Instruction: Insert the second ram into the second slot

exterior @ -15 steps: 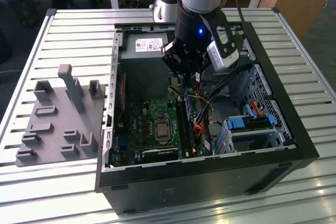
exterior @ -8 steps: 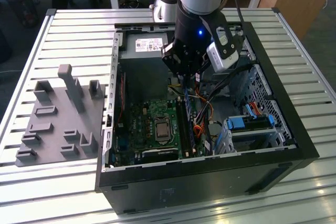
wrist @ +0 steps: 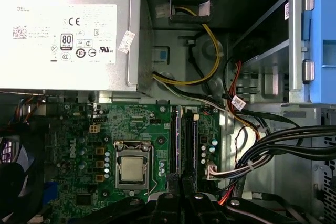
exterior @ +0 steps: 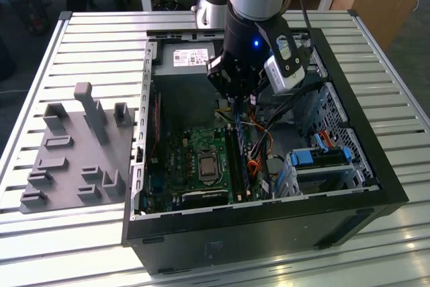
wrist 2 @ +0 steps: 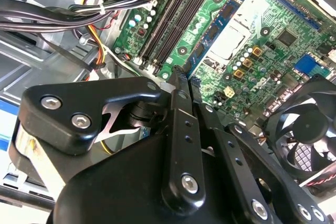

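Observation:
My gripper (exterior: 236, 104) reaches down into the open computer case (exterior: 376, 166), over the far end of the memory slots. The second ram (wrist 2: 218, 22) is a thin blue board with dark chips. It stands on edge along the slot nearest the processor socket, and its near end lies at my fingertips (wrist 2: 181, 77), which are nearly shut. In the first wrist view the ram (wrist: 179, 140) shows edge-on, in line with my gripper (wrist: 181, 181). How deep it sits in the slot I cannot tell. More dark slots (wrist 2: 173, 19) run parallel beside it.
The processor socket (wrist: 131, 169) lies beside the slots and the power supply (wrist: 68, 30) sits beyond them. Cable bundles (wrist: 283, 145) cross close to the slots, near a blue drive-bay clip (wrist: 320, 40). A fan (wrist 2: 304, 140) sits near the board's edge. A grey fixture (exterior: 74, 152) lies on the table outside the case.

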{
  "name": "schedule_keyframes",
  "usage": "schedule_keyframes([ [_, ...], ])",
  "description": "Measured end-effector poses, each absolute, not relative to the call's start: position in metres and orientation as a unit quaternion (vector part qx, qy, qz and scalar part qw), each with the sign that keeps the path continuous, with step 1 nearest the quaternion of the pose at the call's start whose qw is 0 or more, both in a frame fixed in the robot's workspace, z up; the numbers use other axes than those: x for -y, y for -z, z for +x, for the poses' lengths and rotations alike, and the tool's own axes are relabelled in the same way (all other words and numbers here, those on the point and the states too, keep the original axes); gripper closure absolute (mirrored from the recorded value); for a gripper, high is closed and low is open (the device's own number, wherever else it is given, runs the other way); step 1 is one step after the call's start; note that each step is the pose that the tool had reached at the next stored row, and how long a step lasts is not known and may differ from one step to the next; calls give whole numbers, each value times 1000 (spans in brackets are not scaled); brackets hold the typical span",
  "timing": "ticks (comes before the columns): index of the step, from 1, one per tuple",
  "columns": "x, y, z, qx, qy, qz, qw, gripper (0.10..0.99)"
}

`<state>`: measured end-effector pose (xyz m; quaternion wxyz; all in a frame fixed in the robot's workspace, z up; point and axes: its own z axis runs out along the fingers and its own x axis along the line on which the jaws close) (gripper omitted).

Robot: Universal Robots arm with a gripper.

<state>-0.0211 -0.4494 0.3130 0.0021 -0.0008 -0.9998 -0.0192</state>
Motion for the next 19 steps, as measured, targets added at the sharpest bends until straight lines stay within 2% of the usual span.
schedule_keyframes([
  [19,449,-309,-21,1000,19,-1,2,949],
])
